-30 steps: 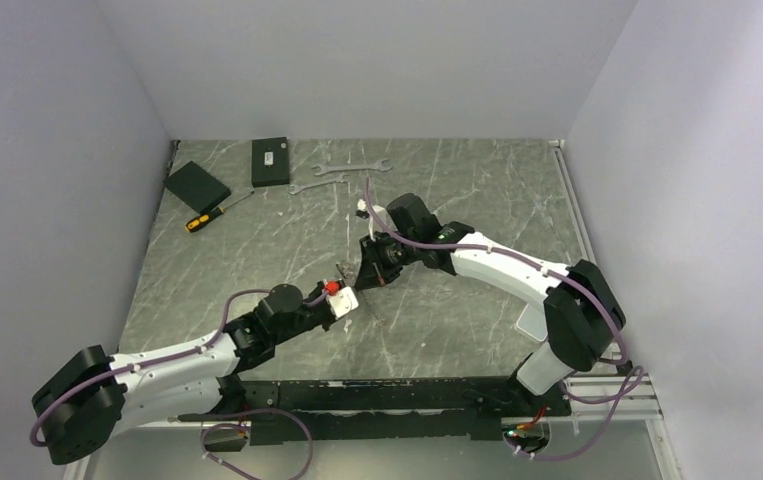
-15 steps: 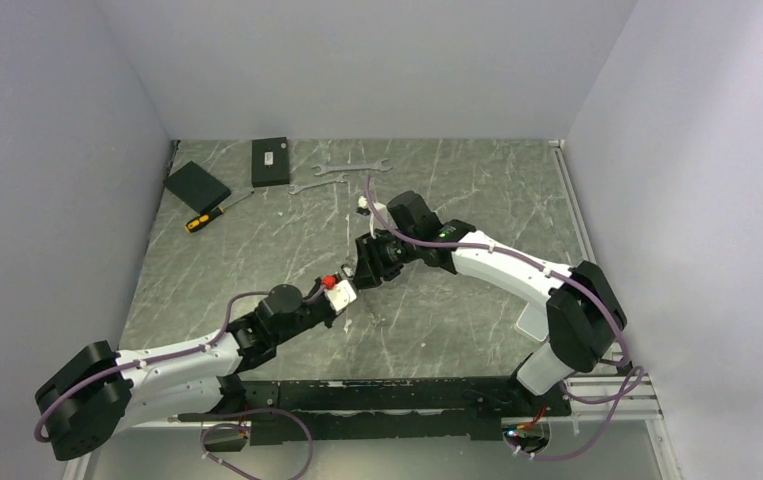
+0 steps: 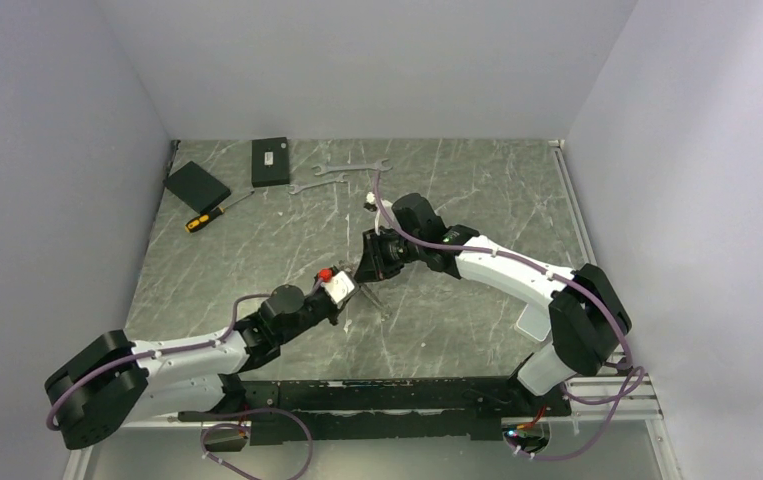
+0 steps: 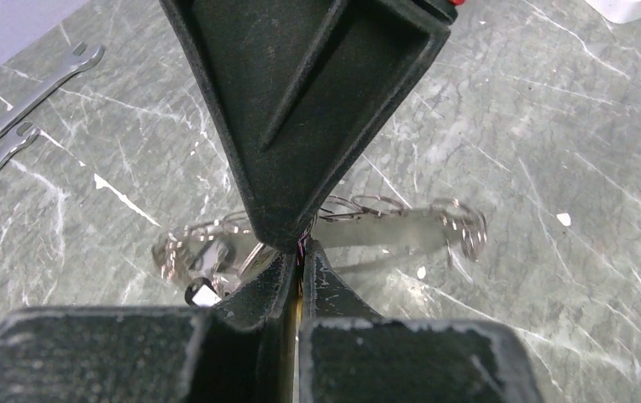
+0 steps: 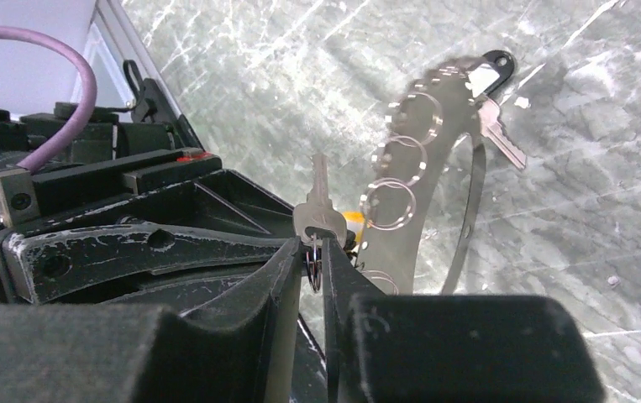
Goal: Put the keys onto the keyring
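The keyring (image 5: 422, 159), a thin silvery loop with several small rings on it, hangs just above the table between both grippers (image 4: 401, 227). My left gripper (image 4: 300, 259) is shut on its rim, with a yellowish sliver showing between the fingers. A dark-headed key (image 5: 491, 69) and a silver key (image 5: 501, 141) dangle from the loop's far end. My right gripper (image 5: 315, 256) is closing on the small split ring of another silver key (image 5: 318, 201), which stands upright right beside the loop. In the top view both grippers (image 3: 349, 290) (image 3: 369, 272) meet mid-table.
Two flat silver wrenches (image 3: 352, 167) (image 3: 309, 186) lie at the back, also in the left wrist view (image 4: 23, 92). Two black boxes (image 3: 270, 161) (image 3: 197, 185) and a yellow-handled screwdriver (image 3: 215, 212) sit at the back left.
My right gripper opened briefly and is closing again on the key's small ring. The left gripper with the keyring has shifted slightly away from the arm bases.
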